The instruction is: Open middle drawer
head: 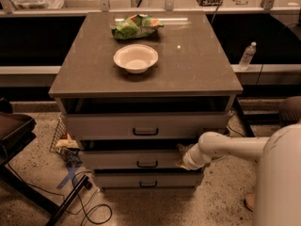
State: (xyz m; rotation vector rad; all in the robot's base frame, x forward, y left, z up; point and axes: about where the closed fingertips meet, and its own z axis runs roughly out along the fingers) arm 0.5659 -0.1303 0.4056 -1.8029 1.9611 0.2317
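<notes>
Gripper: the gripper (pixel 182 155) is sitting at the right end of the middle drawer's front, at the tip of a smooth, rounded white arm (pixel 225 147) that is reaching in from the right. It is nearly closed, but I cannot tell whether it is gripping anything, because it is lying in shadow against the cabinet's edge.
Middle drawer: the middle drawer (pixel 117 160) is showing a wide, shallow, flat, pale grey front with a small dark bar handle (pixel 147 164) at its centre. It is lying between the other two drawers, and a dark band is running above it.
Top drawer: the top drawer (pixel 193 125), taller-fronted and the same pale grey, is standing under the worktop with a black gap above it.
Lowest drawer: the lowest drawer (pixel 122 180) is looking narrower and is sitting just above the floor.
Worktop: the worktop (pixel 202 65) is appearing as a glossy grey-brown slab with square edges.
Bowl: the bowl (pixel 135 58), round, shallow, cream and smooth, is resting on the worktop.
Bag: a crinkled green bag (pixel 136 26) is lying behind the bowl, apart from it.
Bottle: a clear plastic bottle (pixel 247 55) is standing upright on the ledge to the right.
Floor: the speckled floor (pixel 211 206) is carrying curling black cables (pixel 94 211) and a blue tape cross (pixel 70 173).
</notes>
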